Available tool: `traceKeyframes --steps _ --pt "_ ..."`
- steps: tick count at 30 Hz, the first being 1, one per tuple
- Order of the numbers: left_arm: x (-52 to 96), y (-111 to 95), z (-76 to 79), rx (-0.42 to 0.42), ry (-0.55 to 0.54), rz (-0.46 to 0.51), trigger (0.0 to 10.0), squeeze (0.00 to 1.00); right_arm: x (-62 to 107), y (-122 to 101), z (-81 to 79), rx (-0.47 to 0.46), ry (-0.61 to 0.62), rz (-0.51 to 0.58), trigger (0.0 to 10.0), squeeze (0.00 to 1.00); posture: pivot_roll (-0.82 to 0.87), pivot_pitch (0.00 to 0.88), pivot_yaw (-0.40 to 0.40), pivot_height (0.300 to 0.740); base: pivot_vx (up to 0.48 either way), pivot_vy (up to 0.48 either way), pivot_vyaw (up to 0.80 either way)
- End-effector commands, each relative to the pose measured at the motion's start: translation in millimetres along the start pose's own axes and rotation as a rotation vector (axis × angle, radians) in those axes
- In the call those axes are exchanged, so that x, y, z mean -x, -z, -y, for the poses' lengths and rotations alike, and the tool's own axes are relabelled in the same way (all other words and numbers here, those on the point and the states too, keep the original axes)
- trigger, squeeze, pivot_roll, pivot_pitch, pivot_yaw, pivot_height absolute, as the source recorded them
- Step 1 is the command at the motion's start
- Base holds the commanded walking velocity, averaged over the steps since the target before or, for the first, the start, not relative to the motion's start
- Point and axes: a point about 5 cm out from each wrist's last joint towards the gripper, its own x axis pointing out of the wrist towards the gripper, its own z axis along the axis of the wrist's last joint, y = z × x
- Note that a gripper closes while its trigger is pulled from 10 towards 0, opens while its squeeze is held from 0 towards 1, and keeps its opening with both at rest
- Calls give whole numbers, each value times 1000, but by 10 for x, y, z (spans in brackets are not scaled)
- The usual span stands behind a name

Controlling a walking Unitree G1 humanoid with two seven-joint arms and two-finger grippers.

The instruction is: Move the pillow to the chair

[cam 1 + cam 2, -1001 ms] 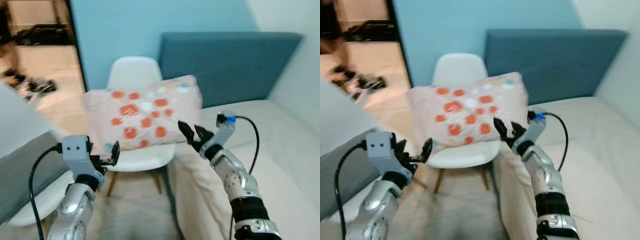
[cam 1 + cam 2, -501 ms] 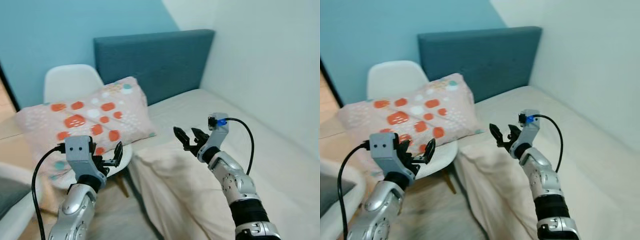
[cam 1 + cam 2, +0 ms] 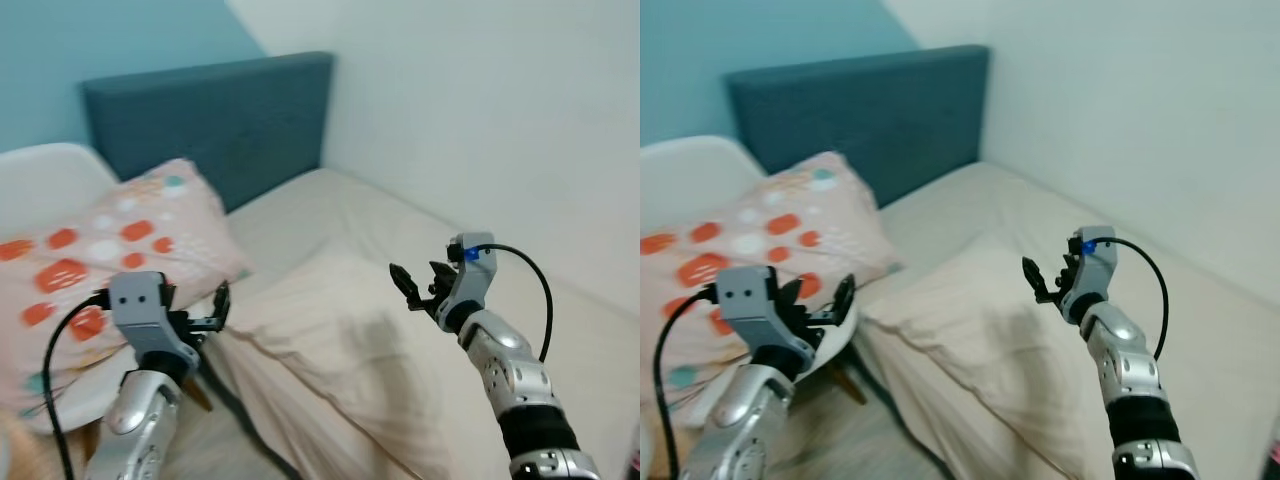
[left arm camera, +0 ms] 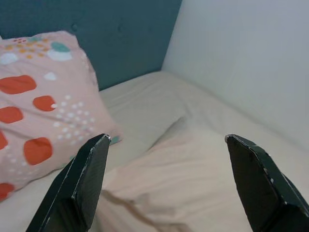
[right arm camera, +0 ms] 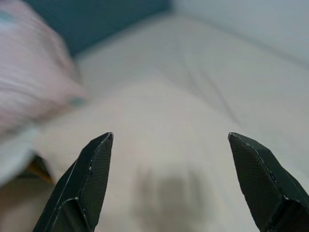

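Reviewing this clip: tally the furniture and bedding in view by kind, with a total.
Pink pillow with orange spots: 1
White plastic chair: 1
Bed with teal upholstered headboard: 1
Cream duvet: 1
Total: 4

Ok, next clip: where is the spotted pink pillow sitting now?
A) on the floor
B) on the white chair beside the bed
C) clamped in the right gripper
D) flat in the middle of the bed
B: the pillow rests on the white chair, with both grippers open and empty.
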Motion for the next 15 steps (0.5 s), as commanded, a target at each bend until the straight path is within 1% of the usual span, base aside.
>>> traceKeyframes --steps 1,2,3,4,5,7,8,9,12,14,15 --pt "21 62 -196 -21 -71 -26 10000 0 71 161 156 10 82 -61 10000 0 -19 0 -96 735 0 0 -788" --pt "33 81 -283 -35 -100 -35 10000 0 97 223 203 10 110 -85 10000 0 -19 0 -96 735 0 0 -788" --pt "33 81 -283 -35 -100 -35 10000 0 97 223 203 10 110 -85 10000 0 -19 0 -96 735 0 0 -788" --pt "52 125 -391 -68 -131 -57 10000 0 128 293 263 1 146 -113 10000 0 -22 0 -92 735 0 0 -788" --pt "52 125 -391 -68 -131 -57 10000 0 128 293 263 1 146 -113 10000 0 -22 0 -92 735 0 0 -788" --pt "99 248 -571 -107 -176 -110 10000 0 178 395 377 -18 212 -156 10000 0 -26 0 -87 735 0 0 -784" --pt "99 248 -571 -107 -176 -110 10000 0 178 395 377 -18 212 -156 10000 0 -26 0 -87 735 0 0 -781" --pt "130 334 -653 -123 -196 -143 10000 0 196 441 427 -30 240 -175 10000 0 -25 0 -84 735 0 0 -781" --pt "151 386 -698 -130 -207 -163 10000 0 205 466 454 -36 255 -184 10000 0 -25 0 -84 735 0 0 -781" --pt "275 812 -938 -157 -282 -329 10000 0 186 564 426 -54 255 -217 10000 0 -33 0 -74 735 0 0 -772" --pt "275 812 -938 -157 -282 -329 10000 0 186 564 426 -54 255 -217 10000 0 -33 0 -74 735 0 0 -769"
